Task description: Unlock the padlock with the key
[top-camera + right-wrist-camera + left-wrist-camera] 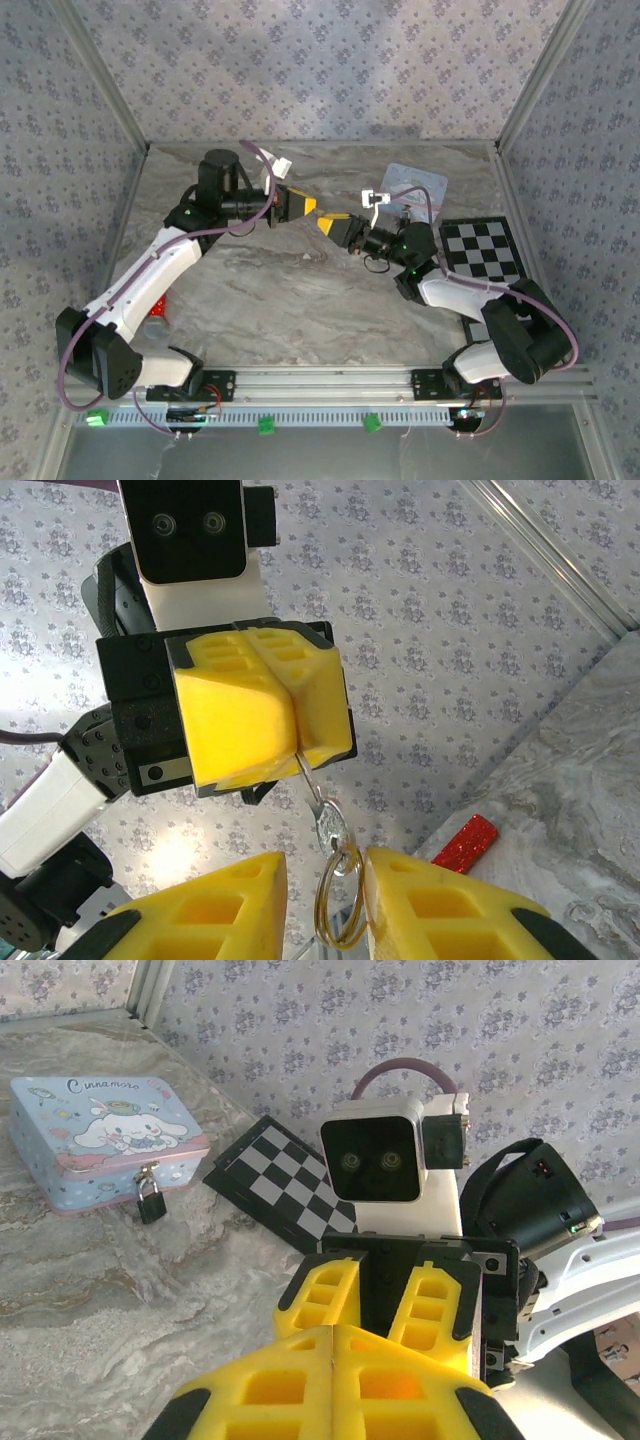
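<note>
The padlock (pixel 151 1203), small and dark, hangs on the clasp of a pale blue cartoon tin (pixel 105 1135) at the back right of the table (pixel 300 290). My left gripper (pixel 298 750) is up in the air, shut on the blade of the key (pixel 330 825). The key's head and its ring (pixel 340 905) hang out of it. My right gripper (pixel 323 880) faces it tip to tip, open, its jaws on either side of the ring. One of its fingers (pixel 440 910) touches the ring; the other stands apart. From above, the left gripper (pixel 313 207) and the right gripper (pixel 325 222) meet mid-table.
A black-and-white checkerboard (pixel 480 250) lies at the right, beside the tin (pixel 412 185). A small red glittery block (pixel 158 312) lies near the left arm's base. Patterned walls close in the table on three sides.
</note>
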